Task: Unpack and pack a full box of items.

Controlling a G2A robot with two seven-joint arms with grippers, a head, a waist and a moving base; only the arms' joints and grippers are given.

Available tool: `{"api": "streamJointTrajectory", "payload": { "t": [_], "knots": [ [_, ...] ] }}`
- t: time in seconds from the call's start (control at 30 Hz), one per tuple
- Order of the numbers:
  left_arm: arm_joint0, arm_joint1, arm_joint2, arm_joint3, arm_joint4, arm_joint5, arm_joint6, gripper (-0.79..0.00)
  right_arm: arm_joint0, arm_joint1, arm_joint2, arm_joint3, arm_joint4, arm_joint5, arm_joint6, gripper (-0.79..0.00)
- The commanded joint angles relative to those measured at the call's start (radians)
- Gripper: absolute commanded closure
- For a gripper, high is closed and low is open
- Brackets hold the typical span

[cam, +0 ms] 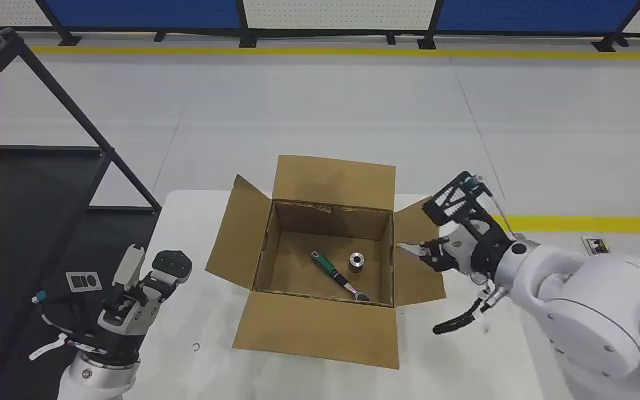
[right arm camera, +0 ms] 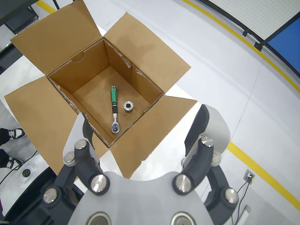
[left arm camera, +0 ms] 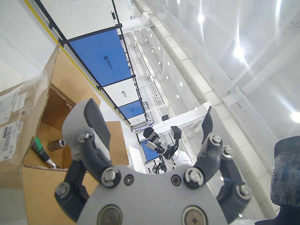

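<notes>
Looking down into an open cardboard box (right arm camera: 91, 71) on the white surface (cam: 200, 340), we see a green-handled wrench (right arm camera: 114, 108) and a metal socket (right arm camera: 128, 106) lying just beside each other on its floor. We judge the unpacking not yet done: both need lifting out, then repacking. The right hand (right arm camera: 143, 118) hovers over the box's right flap, wide open and empty. The left hand (left arm camera: 151, 115), also wide open and empty, sits by the box's left side. A paper label (left arm camera: 11, 127) with a barcode is stuck on the box's outside; its print is too small to read.
</notes>
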Motion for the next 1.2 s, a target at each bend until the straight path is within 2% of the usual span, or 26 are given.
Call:
{"api": "streamJointTrajectory", "payload": {
  "t": [0.0, 0.1, 0.53, 0.63, 0.8, 1.0, 1.17],
  "knots": [
    [0.0, 0.0, 0.0, 0.0, 0.0, 0.0, 0.0, -0.785, 0.043, -0.007, -0.059, 0.036, 0.003, 0.013, 0.005, -0.785],
    [0.0, 0.0, 0.0, 0.0, 0.0, 0.0, 0.0, -0.785, 0.081, -0.011, -0.093, 0.068, -0.033, 0.035, 0.02, -0.785],
    [0.0, 0.0, 0.0, 0.0, 0.0, 0.0, 0.0, -0.785, 0.081, -0.011, -0.093, 0.068, -0.033, 0.035, 0.02, -0.785],
    [0.0, 0.0, 0.0, 0.0, 0.0, 0.0, 0.0, -0.785, 0.082, -0.014, -0.148, 0.094, -0.018, -0.056, -0.002, -0.785],
    [0.0, 0.0, 0.0, 0.0, 0.0, 0.0, 0.0, -0.785, 0.213, -0.038, -0.286, 0.234, 0.027, -0.162, 0.04, -0.785],
    [0.0, 0.0, 0.0, 0.0, 0.0, 0.0, 0.0, -0.785, 0.423, -0.101, -0.494, 0.503, 0.129, -0.256, 0.086, -0.785],
    [0.0, 0.0, 0.0, 0.0, 0.0, 0.0, 0.0, -0.785, 0.535, -0.166, -0.645, 0.689, 0.163, -0.275, 0.067, -0.785]
  ]
}}
